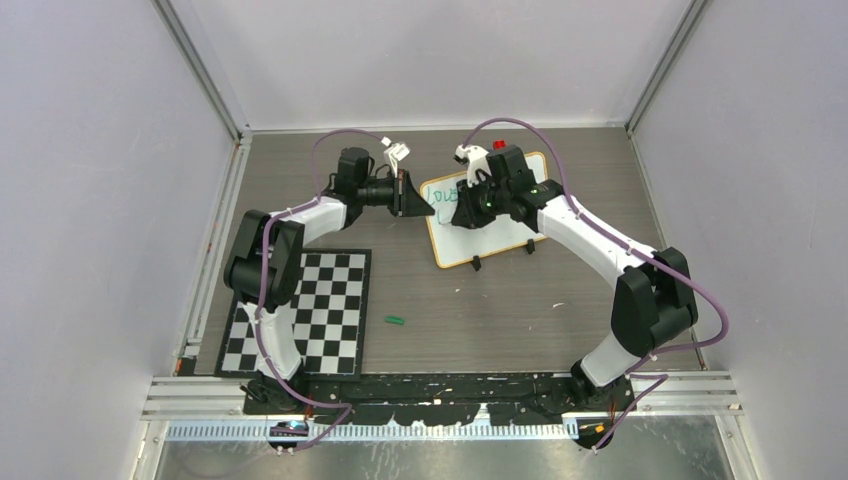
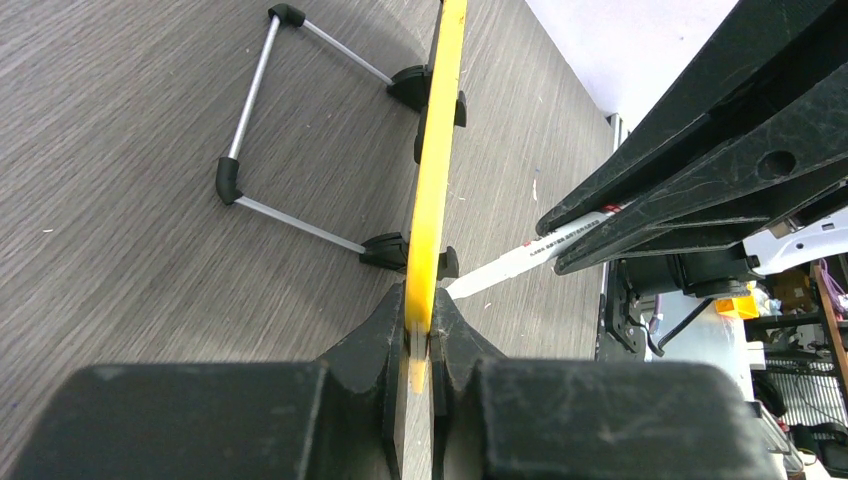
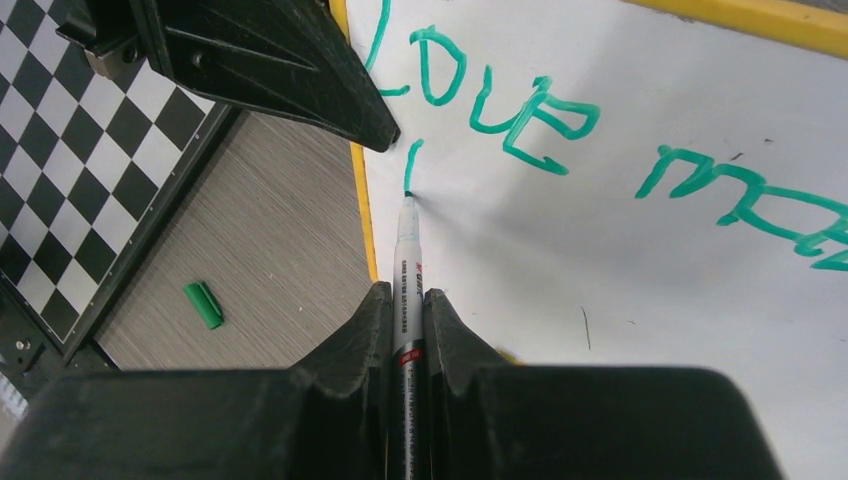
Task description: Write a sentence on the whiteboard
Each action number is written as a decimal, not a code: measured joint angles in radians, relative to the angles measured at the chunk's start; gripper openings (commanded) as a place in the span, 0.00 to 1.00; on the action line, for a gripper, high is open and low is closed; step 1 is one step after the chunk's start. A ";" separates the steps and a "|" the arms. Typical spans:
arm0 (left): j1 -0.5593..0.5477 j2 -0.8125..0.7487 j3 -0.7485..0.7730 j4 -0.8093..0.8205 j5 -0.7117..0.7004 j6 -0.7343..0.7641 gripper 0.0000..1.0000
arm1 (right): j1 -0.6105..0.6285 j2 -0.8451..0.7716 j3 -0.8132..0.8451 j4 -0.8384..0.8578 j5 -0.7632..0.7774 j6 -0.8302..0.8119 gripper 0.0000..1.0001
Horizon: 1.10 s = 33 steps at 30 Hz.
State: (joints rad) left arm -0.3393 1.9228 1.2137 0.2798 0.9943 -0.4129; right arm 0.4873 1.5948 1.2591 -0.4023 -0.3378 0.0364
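Clamps a white marker in the right gripper, jaws nearly together around the barrel, tip touching the whiteboard at the foot of a short green stroke under the "L". Pinches the board's yellow-orange left edge in the left gripper, fingers tight against both faces of the frame. Props the whiteboard on black feet and a wire stand at the far middle of the table, to the right of the checkerboard mat. Reads, for the sentence, green "Love" and then "ma", cut off at the right edge of the right wrist view; below it, only that single stroke. Between mat and board, on the bare wood, a green cap. From above, hides most of the writing behind the right arm's wrist, with only a few green marks showing. Buries the marker's rear end inside the jaws; print on the barrel too small to read.
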 measured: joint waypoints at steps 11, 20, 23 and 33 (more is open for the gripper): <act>0.000 0.000 0.000 0.000 0.001 0.001 0.00 | 0.000 -0.002 0.016 -0.048 0.023 -0.013 0.00; 0.000 0.000 0.000 0.001 0.001 0.001 0.00 | 0.000 -0.003 0.050 -0.050 0.029 -0.012 0.00; 0.000 0.000 -0.001 0.001 0.002 0.001 0.00 | 0.000 -0.003 0.050 -0.050 0.035 -0.012 0.00; 0.000 0.000 -0.001 0.001 0.001 0.001 0.00 | 0.000 -0.002 0.050 -0.049 0.052 -0.013 0.00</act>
State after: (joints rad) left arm -0.3393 1.9228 1.2129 0.2810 0.9955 -0.4122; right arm 0.4873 1.5925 1.3094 -0.4511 -0.2855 0.0235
